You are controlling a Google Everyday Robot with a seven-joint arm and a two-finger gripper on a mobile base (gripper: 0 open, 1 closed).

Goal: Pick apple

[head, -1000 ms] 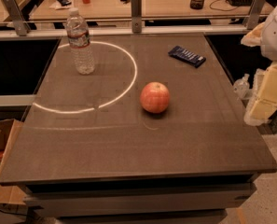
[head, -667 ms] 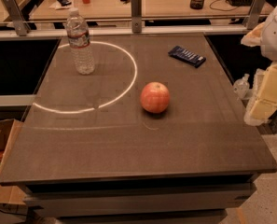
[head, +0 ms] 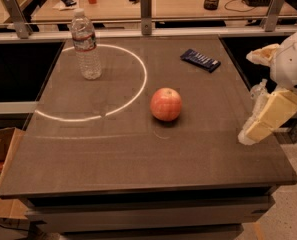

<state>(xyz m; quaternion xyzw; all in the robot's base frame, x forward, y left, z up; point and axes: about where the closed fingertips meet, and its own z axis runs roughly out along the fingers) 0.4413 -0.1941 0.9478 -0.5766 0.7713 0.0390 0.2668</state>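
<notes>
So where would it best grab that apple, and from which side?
Grip the apple around its widest middle, coming down from above. It sits on the table, round, with open space all around, so squeezing opposite sides looks steadiest. The gripper hangs at the table's right edge in view, apart from it, so it would likely swing in from there.
</notes>
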